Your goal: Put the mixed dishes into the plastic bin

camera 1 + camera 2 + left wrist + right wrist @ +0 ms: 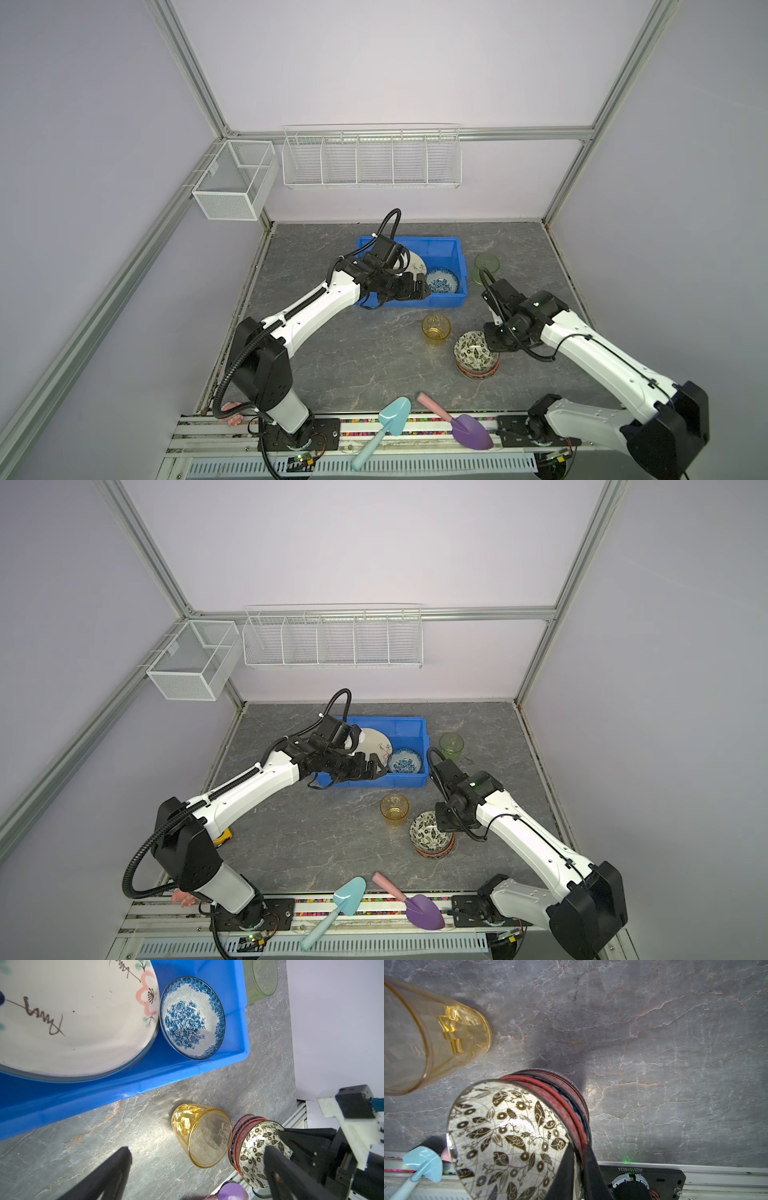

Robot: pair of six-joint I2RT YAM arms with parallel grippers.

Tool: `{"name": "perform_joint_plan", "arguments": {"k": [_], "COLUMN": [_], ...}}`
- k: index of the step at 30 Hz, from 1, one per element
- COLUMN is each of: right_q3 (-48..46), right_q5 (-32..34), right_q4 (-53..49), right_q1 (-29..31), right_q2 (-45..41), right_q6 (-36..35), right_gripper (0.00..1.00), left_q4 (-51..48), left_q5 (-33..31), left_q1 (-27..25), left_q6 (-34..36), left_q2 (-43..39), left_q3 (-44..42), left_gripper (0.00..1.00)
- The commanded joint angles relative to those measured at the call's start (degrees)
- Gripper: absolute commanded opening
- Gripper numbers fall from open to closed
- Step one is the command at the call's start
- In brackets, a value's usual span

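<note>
A grey marbled tabletop (332,353) sits between pale walls. The left tool (415,291) hangs with its jaws wide over the near wall of the blue bin (440,245). The bin holds a cream plate (417,264) and, just beside it, a blue-white bowl (442,281). Outside the bin an amber tumbler (436,329) stands upright. Next to it a leafy bowl (471,351) sits nested in a red-ribbed bowl (478,373), and the right tool (579,1159) pinches the leafy bowl's rim. A green tumbler (486,268) stands just right of the bin.

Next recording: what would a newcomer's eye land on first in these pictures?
The bright blue bin at the back of the grey table stands out, holding a flowered plate and a blue-white bowl, with the open left gripper over its front wall. Nearer the front, the right gripper pinches the rim of a leafy bowl stacked on a red bowl, an amber glass beside it.
</note>
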Motion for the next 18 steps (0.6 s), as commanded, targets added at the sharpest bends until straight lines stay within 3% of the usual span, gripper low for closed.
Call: {"name": "perform_joint_plan", "arguments": {"k": [1, 18], "right_q3": [0.04, 2.69], "right_q5": [0.63, 0.8], "right_q4": [-0.46, -3.36], "right_q1": [0.4, 0.31], "right_q2": [-1.05, -4.59], "right_q6": [0.32, 0.48], "right_gripper": [0.11, 0.07], "left_q4": [0.41, -0.51], "left_q5": [0.27, 0.61], "left_q1": [-0.26, -1.47], "left_q6": [0.04, -0.03], "left_q2": [-0.55, -1.97], "left_q3": [-0.06, 0.47], "left_gripper": [0.99, 0.99]}}
